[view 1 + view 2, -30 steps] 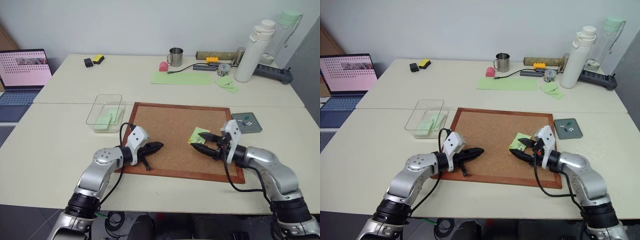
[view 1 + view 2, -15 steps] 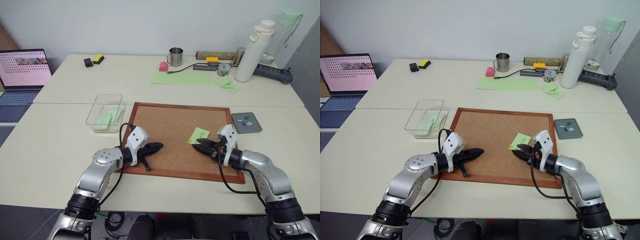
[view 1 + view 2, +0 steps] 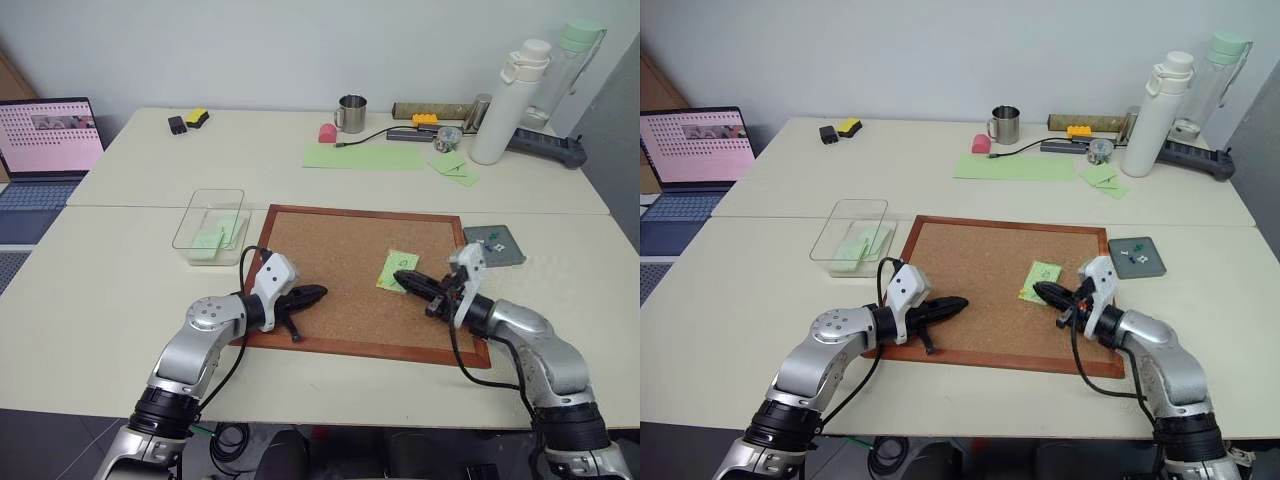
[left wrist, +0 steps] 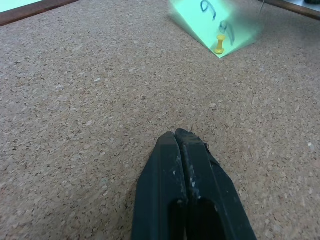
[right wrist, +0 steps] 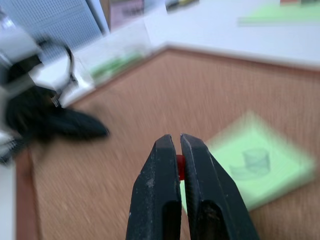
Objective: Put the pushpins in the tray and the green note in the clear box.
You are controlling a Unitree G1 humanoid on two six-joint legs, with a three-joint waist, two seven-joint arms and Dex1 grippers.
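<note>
The green note (image 3: 400,270), marked with dark loops, lies on the corkboard (image 3: 340,245) with a yellow pushpin (image 4: 219,45) stuck in one edge. My right gripper (image 3: 402,281) hovers at the note's near edge, shut on a small red pushpin (image 5: 180,167) pinched between its fingertips. Over the board's near-left part my left gripper (image 3: 320,292) is shut on nothing. Right of the board, the grey tray (image 3: 505,255) holds a few pushpins (image 3: 490,240). The clear box (image 3: 190,215) stands left of the board with green paper inside.
At the table's back are a long green sheet (image 3: 362,156), a steel mug (image 3: 351,113), a pink object (image 3: 327,132), small green notes (image 3: 452,166), two bottles (image 3: 510,100) and a power strip (image 3: 548,146). A laptop (image 3: 45,140) stands at far left.
My right gripper closed from wide open to shut at the note's edge with a red pushpin between its tips. The left arm stayed still.
</note>
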